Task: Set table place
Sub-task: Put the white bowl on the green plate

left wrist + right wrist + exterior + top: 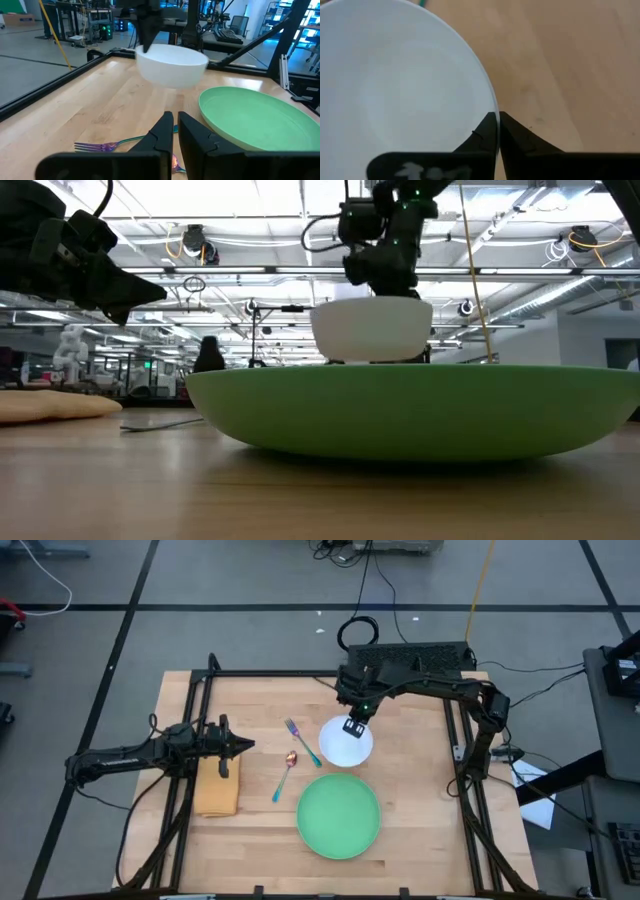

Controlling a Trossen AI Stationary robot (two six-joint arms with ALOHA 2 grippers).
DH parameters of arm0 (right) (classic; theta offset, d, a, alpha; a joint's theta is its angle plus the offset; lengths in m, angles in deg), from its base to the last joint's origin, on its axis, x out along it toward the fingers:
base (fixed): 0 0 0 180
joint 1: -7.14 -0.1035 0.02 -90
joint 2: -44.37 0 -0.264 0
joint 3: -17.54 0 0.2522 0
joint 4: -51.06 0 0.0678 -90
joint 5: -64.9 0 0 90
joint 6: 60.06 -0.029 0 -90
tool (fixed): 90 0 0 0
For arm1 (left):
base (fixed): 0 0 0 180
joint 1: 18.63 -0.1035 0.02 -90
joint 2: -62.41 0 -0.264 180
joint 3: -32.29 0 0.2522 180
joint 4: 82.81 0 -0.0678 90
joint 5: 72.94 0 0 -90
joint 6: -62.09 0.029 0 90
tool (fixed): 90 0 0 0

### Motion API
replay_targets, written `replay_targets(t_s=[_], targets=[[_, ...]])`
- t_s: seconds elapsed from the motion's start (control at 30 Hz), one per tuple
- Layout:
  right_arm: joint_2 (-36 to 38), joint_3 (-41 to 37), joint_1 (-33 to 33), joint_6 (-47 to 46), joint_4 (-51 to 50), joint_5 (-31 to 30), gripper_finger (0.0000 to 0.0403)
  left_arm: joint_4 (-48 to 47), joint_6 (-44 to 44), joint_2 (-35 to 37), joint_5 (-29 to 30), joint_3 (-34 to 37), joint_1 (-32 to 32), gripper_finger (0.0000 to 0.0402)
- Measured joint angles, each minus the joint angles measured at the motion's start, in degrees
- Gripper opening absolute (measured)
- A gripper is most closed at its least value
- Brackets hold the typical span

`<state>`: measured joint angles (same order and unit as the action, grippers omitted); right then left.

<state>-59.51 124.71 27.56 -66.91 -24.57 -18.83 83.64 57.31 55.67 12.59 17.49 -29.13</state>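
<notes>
The white bowl (347,743) hangs above the table (430,800) just beyond the far rim of the green plate (339,815), with my right gripper (355,725) shut on it. The plate rests flat near the table's front middle. Left of the bowl lie the blue-handled fork (297,735) and spoon (286,772). The tan folded cloth (217,790) lies flat at the left. My left gripper (245,745) waits level above the cloth's far end, shut and holding nothing. My right gripper pinches the bowl's rim (492,107) on its far side, one finger inside the bowl and one outside. The fingers come from above, pointing steeply down. The bowl (172,64) hangs below them, lifted clear of the table, mouth up and slightly tilted.
A black metal frame (300,673) runs along the table's edges. Bare wood lies right of the plate and in front of the cloth. Cables and equipment stand on the floor beyond the far edge.
</notes>
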Motion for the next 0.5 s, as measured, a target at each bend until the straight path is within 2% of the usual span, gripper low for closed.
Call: replay_targets(t_s=[0.17,0.5], targets=[[0.0,2.25,-5.05,1.51,-2.38,0.0,0.0,0.0,0.0,0.0,0.0,0.0,0.0,0.0031],[0.0,3.04,-17.4,2.97,0.91,1.57,0.0,0.0,0.02,0.0,0.02,0.0,0.0,0.0031]])
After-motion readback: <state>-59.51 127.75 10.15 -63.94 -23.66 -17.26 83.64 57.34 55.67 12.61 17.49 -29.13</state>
